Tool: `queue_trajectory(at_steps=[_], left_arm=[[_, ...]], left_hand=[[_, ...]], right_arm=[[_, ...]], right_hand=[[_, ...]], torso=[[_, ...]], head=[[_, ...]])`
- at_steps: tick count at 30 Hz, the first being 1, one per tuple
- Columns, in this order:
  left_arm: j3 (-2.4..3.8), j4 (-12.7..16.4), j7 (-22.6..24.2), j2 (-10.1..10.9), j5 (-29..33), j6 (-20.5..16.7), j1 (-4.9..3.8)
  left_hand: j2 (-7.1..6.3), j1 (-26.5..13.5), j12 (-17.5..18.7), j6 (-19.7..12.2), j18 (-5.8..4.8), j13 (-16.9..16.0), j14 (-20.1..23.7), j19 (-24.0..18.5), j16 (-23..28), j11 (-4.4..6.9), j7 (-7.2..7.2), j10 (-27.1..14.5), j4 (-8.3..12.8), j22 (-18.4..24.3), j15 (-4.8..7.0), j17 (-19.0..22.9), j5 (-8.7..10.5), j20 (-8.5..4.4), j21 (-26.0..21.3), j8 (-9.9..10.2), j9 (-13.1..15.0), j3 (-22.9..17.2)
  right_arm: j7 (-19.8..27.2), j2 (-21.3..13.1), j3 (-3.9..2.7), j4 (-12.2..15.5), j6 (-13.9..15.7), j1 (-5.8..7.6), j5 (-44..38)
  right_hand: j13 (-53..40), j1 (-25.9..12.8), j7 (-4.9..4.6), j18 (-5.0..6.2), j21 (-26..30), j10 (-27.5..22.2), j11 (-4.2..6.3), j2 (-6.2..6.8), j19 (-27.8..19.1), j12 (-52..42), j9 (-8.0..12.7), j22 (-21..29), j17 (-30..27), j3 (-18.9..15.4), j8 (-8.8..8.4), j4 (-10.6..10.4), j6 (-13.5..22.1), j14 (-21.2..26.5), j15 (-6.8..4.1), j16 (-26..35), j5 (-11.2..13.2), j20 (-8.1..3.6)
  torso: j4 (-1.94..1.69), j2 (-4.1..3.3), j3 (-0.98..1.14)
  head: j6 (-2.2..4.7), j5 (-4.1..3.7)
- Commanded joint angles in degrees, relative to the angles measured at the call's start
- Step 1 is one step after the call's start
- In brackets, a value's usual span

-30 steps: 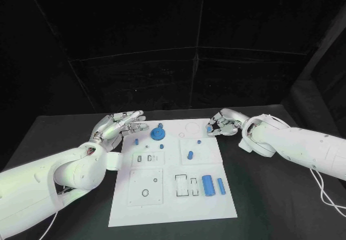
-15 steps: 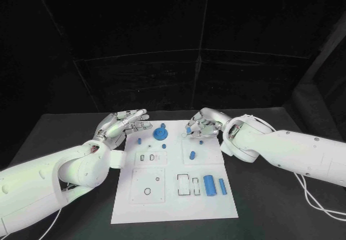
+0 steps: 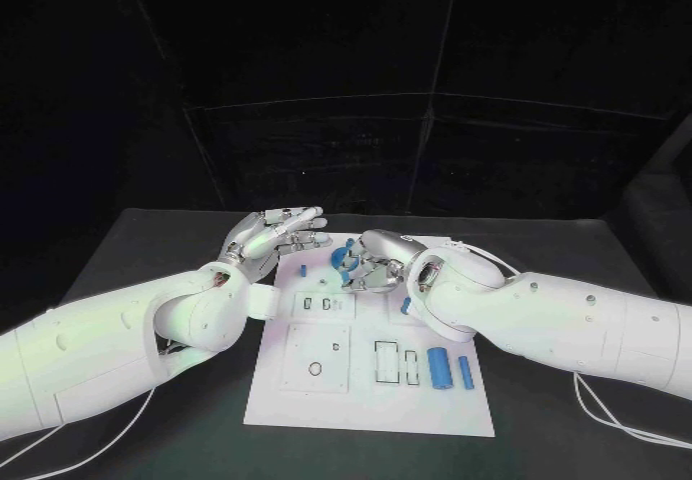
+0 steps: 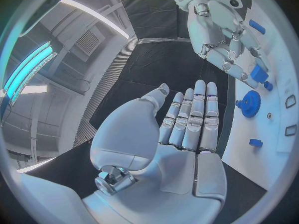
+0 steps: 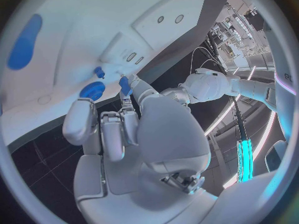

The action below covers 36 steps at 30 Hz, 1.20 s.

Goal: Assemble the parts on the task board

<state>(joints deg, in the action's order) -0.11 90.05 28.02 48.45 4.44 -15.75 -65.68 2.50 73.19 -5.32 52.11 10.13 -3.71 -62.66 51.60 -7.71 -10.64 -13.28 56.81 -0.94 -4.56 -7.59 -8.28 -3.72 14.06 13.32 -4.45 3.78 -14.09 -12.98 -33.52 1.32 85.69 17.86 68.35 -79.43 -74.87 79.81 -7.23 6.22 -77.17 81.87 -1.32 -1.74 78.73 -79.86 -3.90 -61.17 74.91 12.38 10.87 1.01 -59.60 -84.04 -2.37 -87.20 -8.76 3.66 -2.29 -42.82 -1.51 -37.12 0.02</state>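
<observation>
The right hand pinches a small blue part in its fingertips over the far middle of the task board, just beside the blue gear. The left hand hovers flat with fingers straight and apart, holding nothing, at the board's far left edge. Two blue cylinders lie near right.

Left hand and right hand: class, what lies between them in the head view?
Between the left hand and right hand stands a blue gear-shaped part on the task board.
</observation>
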Motion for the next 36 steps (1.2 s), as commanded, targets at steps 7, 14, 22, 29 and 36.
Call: queue_trajectory(at_steps=[7, 14, 22, 29, 36], left_arm=[[0.02, 0.06, 0.50, -0.06, -0.13, -0.06, -0.15], [0.02, -0.09, 0.54, -0.15, -0.13, -0.04, -0.16], [0.02, -0.31, 0.52, -0.34, -0.13, 0.11, -0.16], [0.02, -0.50, 0.49, -0.46, -0.13, 0.17, -0.16], [0.02, -0.60, 0.47, -0.50, -0.13, 0.19, -0.15]], left_hand=[[-0.23, 0.33, 0.31, 0.21, 0.43, 0.07, -0.36, 0.42, 0.27, 0.00, -0.53, 0.49, 0.06, 0.10, -0.16, -0.06, -0.23, 0.10, -0.21, 0.22, -0.04, -0.42], [-0.23, 0.33, 0.31, 0.21, 0.43, 0.07, -0.36, 0.42, 0.27, 0.00, -0.53, 0.49, 0.06, 0.10, -0.16, -0.06, -0.23, 0.10, -0.21, 0.22, -0.04, -0.42], [-0.23, 0.33, 0.31, 0.21, 0.43, 0.07, -0.36, 0.42, 0.27, 0.00, -0.53, 0.49, 0.06, 0.10, -0.16, -0.06, -0.23, 0.10, -0.21, 0.22, -0.04, -0.42], [-0.35, 0.33, 0.32, 0.25, 0.43, 0.06, -0.41, 0.47, 0.33, 0.01, -0.54, 0.54, 0.27, 0.14, -0.14, -0.08, -0.23, 0.09, -0.24, 0.22, -0.03, -0.66], [-0.35, 0.33, 0.32, 0.25, 0.43, 0.06, -0.41, 0.47, 0.33, 0.01, -0.54, 0.54, 0.27, 0.14, -0.14, -0.08, -0.23, 0.09, -0.24, 0.22, -0.03, -0.66]], right_arm=[[-2.78, 2.36, 0.34, -0.11, -4.41, -0.46, -3.96], [-3.02, 2.80, 0.41, 0.00, -4.92, -0.83, -4.24], [-3.90, 3.20, 0.44, -0.85, -5.07, -1.12, -4.80], [-5.03, 3.43, 0.45, -1.26, -6.53, -1.29, -5.34], [-5.81, 3.68, 0.61, -1.62, -7.39, -1.48, -5.89]], right_hand=[[-2.24, -0.72, 1.03, -0.87, 0.00, -0.11, -0.09, 0.10, 0.21, -0.30, -0.03, -0.04, 6.83, 1.12, 0.12, -0.77, -1.77, -4.33, -0.36, 0.25, -0.58, -0.34], [-2.24, -0.92, 1.01, -0.87, -0.01, -0.11, -0.10, 0.25, 0.22, -0.29, -0.03, -0.06, 6.80, 1.22, 0.08, -0.80, -1.77, -4.33, -0.35, 0.27, -0.65, -0.33], [-2.15, -1.37, 0.98, -0.87, 0.01, -0.17, -0.13, 0.59, 0.22, -0.21, -0.01, -0.02, 6.76, 1.40, -0.04, -0.89, -1.74, -4.32, -0.32, 0.29, -0.76, -0.31], [-2.12, -1.69, 0.91, -0.85, 0.08, -0.22, -0.17, 0.93, 0.17, -0.16, 0.03, 0.11, 6.72, 1.59, -0.22, -0.91, -1.56, -4.32, -0.29, 0.31, -0.78, -0.29], [-1.99, -1.81, 0.88, -0.82, 0.15, -0.31, -0.20, 1.08, 0.12, -0.06, 0.04, 0.24, 6.58, 1.66, -0.29, -0.91, -1.50, -4.29, -0.27, 0.36, -0.75, -0.28]], torso=[[0.03, -0.02, 0.06], [0.03, -0.06, 0.11], [0.06, -0.06, 0.16], [0.12, -0.05, 0.18], [0.12, -0.04, 0.17]], head=[[-0.71, 1.37], [-0.95, 1.61], [-1.23, 2.02], [-1.43, 2.06], [-1.63, 2.08]])
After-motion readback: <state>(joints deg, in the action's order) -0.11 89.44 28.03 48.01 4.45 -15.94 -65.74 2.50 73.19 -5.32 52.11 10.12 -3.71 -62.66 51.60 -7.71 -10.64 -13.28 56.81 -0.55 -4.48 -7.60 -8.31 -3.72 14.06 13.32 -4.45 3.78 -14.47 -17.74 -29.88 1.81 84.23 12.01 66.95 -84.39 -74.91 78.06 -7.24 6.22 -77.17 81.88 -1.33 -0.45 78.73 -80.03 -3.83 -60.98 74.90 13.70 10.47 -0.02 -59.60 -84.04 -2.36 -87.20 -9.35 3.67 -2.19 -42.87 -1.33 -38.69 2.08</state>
